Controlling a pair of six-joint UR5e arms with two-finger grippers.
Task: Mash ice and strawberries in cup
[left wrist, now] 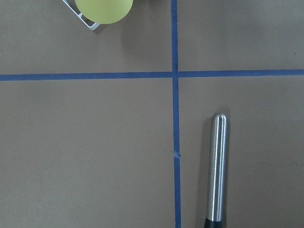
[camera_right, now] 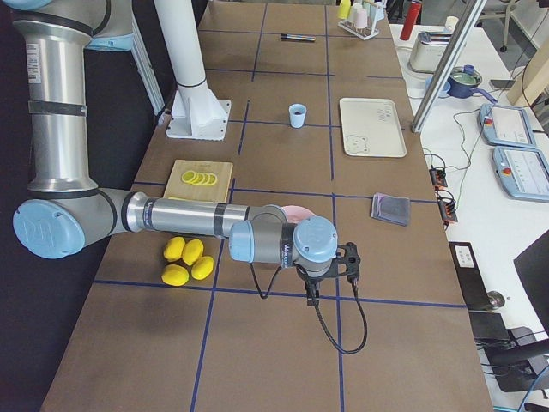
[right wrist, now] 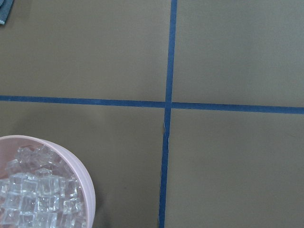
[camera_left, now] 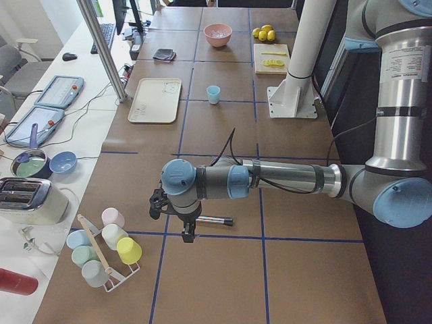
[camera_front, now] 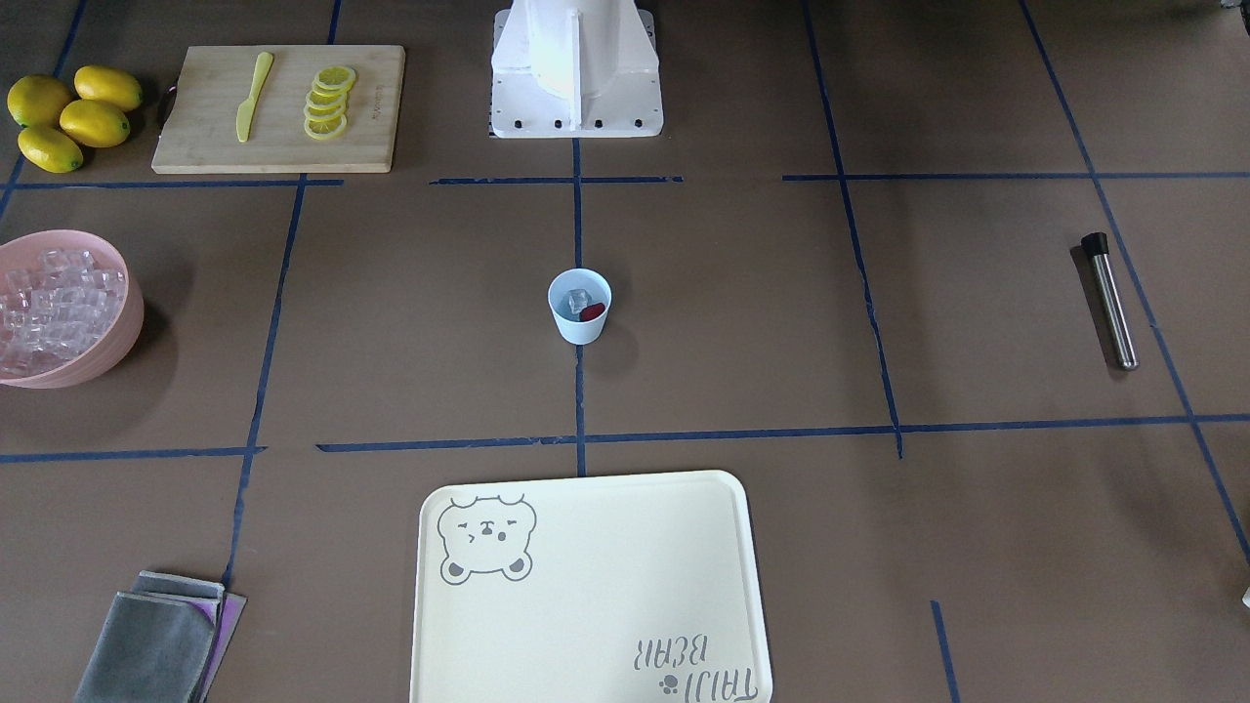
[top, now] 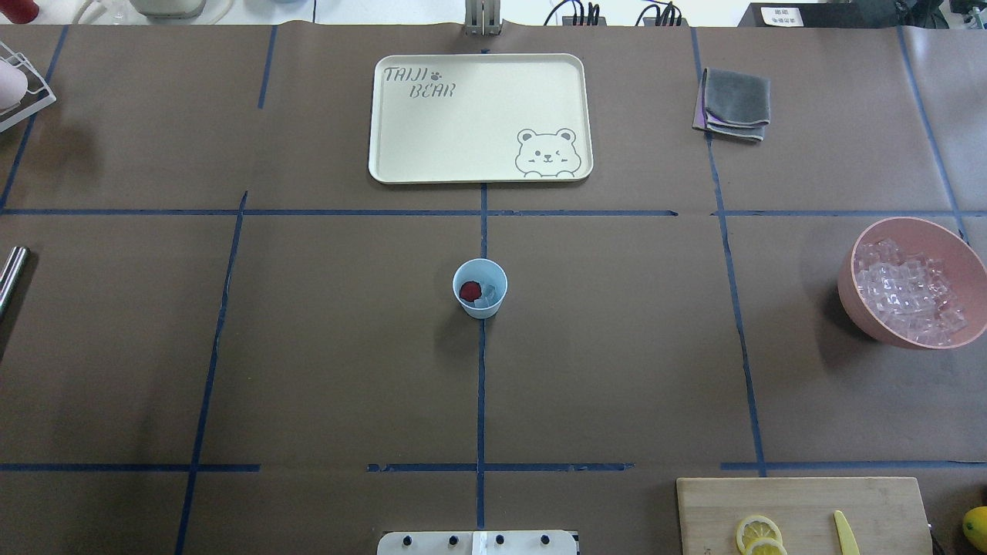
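Cup (top: 480,287) stands upright at the centre of the worktop (top: 324,347), on a blue tape line and well apart from everything else. Inside it, low down, are one dark-red strawberry (top: 470,290) and a few clear ice cubes (top: 486,297), touching each other.

Left tool (camera_left: 186,235) hangs pointing down over the worktop's left end. It is just beside a metal rod (camera_left: 214,220) with a black cap that lies flat. It shows only from the side, so I cannot tell if the fingers are wide or narrow. A rack (camera_left: 108,253) of pastel cups stands near it.

Right tool (camera_right: 310,296) hangs pointing down over the right end, near a pink bowl (camera_front: 125,332) heaped with more cubes. It too shows only from the side, so I cannot tell how far the fingers are spread.

Other items:
- Cutting board (camera_front: 205,146) at the near right corner, with lemon slices (camera_front: 328,103) in a row and a yellow knife (camera_front: 252,96) on it.
- Four whole lemons (camera_front: 73,117) just beside the board.
- Cream tray (camera_front: 586,586) with a bear print at the far edge, in line with the cup.
- Folded grey cloth (camera_front: 151,649) at the far right corner.
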